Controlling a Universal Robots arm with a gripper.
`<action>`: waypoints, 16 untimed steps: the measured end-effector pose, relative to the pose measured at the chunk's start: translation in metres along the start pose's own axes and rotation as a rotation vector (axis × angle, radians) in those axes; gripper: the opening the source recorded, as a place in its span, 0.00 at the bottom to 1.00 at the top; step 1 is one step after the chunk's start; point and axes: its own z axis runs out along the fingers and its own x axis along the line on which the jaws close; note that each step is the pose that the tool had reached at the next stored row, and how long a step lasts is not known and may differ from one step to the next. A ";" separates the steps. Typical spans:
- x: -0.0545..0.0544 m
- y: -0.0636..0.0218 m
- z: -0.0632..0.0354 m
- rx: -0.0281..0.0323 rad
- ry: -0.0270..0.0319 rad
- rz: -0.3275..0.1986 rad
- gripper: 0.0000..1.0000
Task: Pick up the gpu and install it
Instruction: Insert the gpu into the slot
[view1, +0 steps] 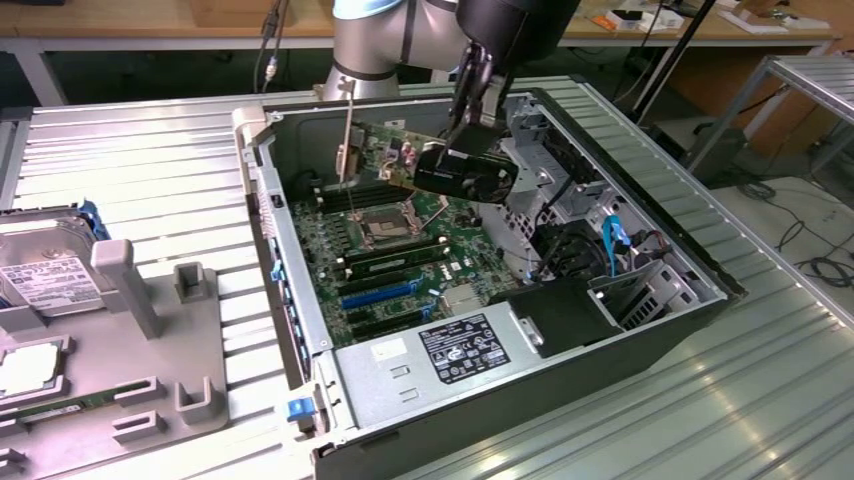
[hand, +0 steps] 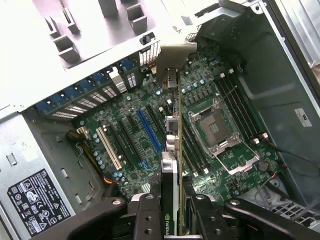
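Over a ribbed metal bench (view1: 147, 170), inside the open case (view1: 300, 330): holding gpu (hand: 173, 125) edge-on in the closed gripper (hand: 172, 222), at one o'clock of the socket (view1: 379, 231) in the exterior view. Keep it vertical, square its edge to the blue slot (view1: 387, 292), bracket (hand: 175, 52) rearward.

The exterior view looks down from high and well back, slantwise over the open case (view1: 534, 412) on the table (view1: 160, 160). The wrist view, just behind the gripper (hand: 174, 204), faces down along the gpu (hand: 170, 162), close over the motherboard (hand: 145, 125) (socket (hand: 220, 127) and label (hand: 32, 200) show in both).
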 end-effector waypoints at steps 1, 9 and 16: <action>0.000 0.0000 0.0000 -0.0003 0.0008 -0.015 0.27; 0.000 -0.0001 0.0000 -0.0023 0.0042 -0.049 0.27; 0.000 -0.0001 0.0000 -0.0067 0.0119 -0.125 0.27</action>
